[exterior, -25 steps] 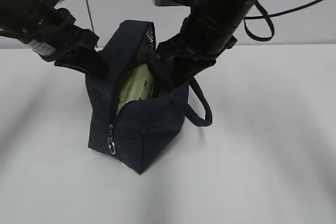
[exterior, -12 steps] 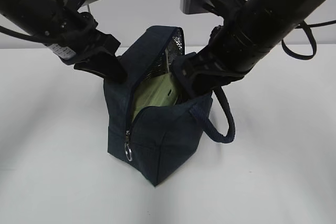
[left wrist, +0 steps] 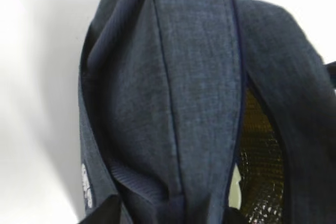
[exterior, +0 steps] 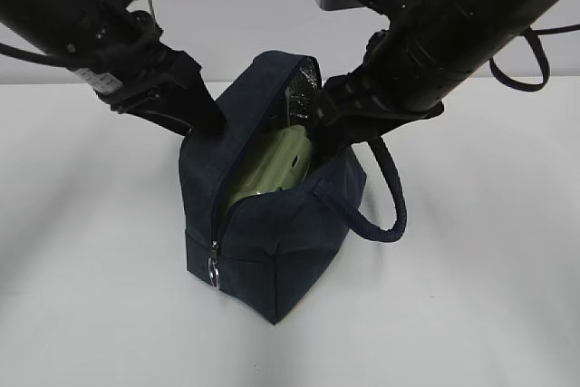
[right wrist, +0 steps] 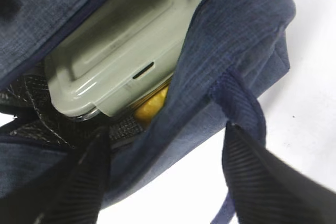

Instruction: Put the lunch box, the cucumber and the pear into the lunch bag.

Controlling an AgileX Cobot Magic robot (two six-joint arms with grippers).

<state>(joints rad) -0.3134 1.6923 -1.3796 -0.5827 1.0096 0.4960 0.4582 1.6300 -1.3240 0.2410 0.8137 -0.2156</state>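
Observation:
The navy lunch bag (exterior: 272, 233) stands open mid-table. The sage-green lunch box (exterior: 276, 165) leans inside it and fills the opening in the right wrist view (right wrist: 121, 45). The yellow pear (right wrist: 152, 103) peeks out under the box. The cucumber is hidden. My left gripper (exterior: 204, 124) clamps bunched fabric of the bag's left wall; only the dark fingertips (left wrist: 102, 213) show in the left wrist view. My right gripper (right wrist: 165, 129) is open and straddles the bag's right wall, with one finger inside and one outside by the loop handle (right wrist: 241, 103).
The bag's second loop handle (exterior: 385, 197) hangs down on the right. The zipper's ring pull (exterior: 215, 271) dangles at the front left corner. The white table (exterior: 471, 296) surrounds the bag, and both arms slope down over it.
The bag has shifted right and toward the camera together with both arms. In the last half second it tilted slightly, and the lunch box shows more.

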